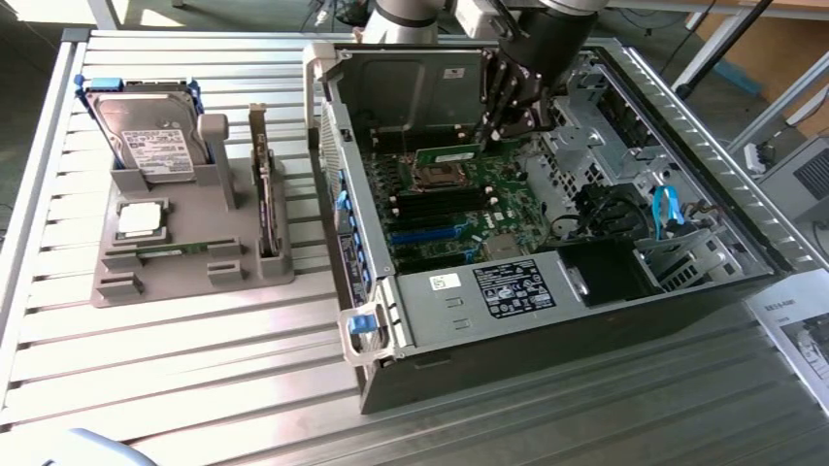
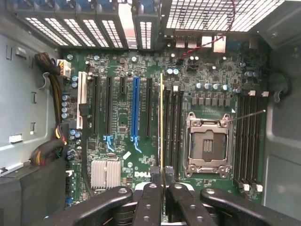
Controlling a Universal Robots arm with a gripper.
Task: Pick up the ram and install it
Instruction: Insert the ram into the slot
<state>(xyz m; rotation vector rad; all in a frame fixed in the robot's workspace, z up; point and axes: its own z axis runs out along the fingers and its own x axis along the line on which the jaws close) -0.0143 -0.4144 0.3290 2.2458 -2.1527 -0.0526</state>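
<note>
Inside the open computer case [image 1: 674, 126], over the motherboard [image 2: 117, 127], the ram [image 1: 447, 155] hangs on edge, held by the gripper [image 1: 496, 126]; the jaws stand nearly together, clamped on the thin green stick, which passes between the two inner fingers [image 2: 149, 202]; in the wrist view we see the stick edge-on as a pale line running parallel to the black memory slots [image 2: 173, 127], just beside the nearest of them, with the empty processor socket [image 2: 207, 146] on one side and a blue expansion slot [image 2: 135, 113] on the other; we cannot tell whether its lower edge touches a slot or hovers apart from it, though in the exterior view it appears to ride a little above the board; we judge the pick-up done and the installing step in hand, at the stage of lining up over a slot; seating the stick, as we read it, calls for its long edge to sit squarely over one slot, not between two, with the stick upright, and for a straight, even press so that both ends go home together; at the exterior view's left, well apart from the case, a grey fixture [image 1: 169, 277] on the table [image 1: 194, 388] holds a hard drive [image 1: 153, 136], an upright expansion card [image 1: 267, 194] and a small square processor chip [image 1: 140, 219].
</note>
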